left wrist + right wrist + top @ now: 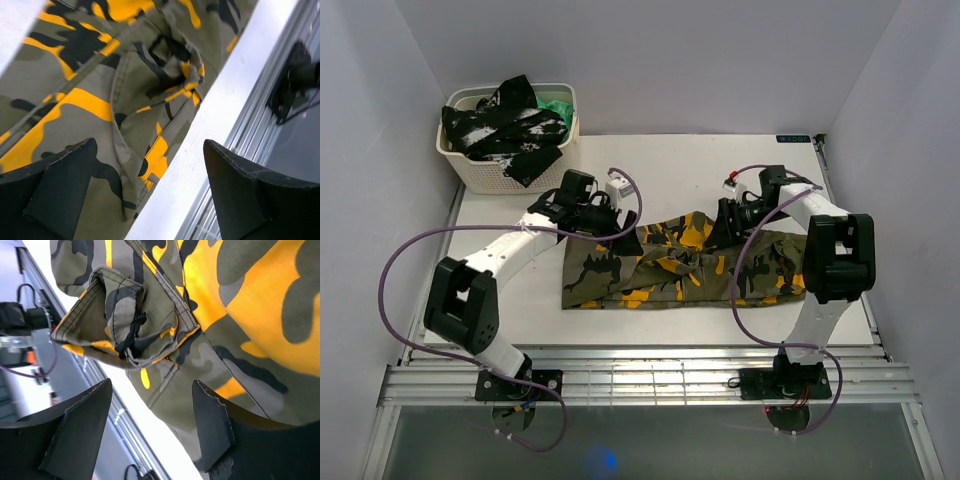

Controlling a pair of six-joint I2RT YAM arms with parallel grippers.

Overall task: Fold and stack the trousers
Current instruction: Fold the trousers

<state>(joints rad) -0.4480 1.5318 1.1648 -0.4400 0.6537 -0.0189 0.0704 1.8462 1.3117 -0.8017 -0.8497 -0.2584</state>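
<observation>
Gaping wide, the left fingers (60, 192) are 2 dark, matte wedges with rough-cut edges and nothing pinched between them. One hangs over camouflage cloth, the other over bare white counter (670, 170) beside the ribbed metal rails (650, 380). Neither tip touches the cloth.

The right fingers (212, 432) are likewise parted, 2 blunt black pads with frayed-looking rims, poised over the cloth with nothing gripped. Just beyond them the fabric turns over into a thick, stitched fold, and a black cord (131, 335) lies knotted in its crease.

The trousers (680, 262) lie lengthwise across the middle of the counter, between the 2 arms. They are woven cotton-like cloth in olive, black and yellow-orange blotches, with raised double seams. The left half lies fairly flat, and the centre is bunched into rumpled ridges.

At the far-left corner stands a cream plastic basket (470, 170) with a perforated wall. A black-and-white mottled garment (510, 130) spills over its rim, beside a scrap of green cloth (558, 106).
</observation>
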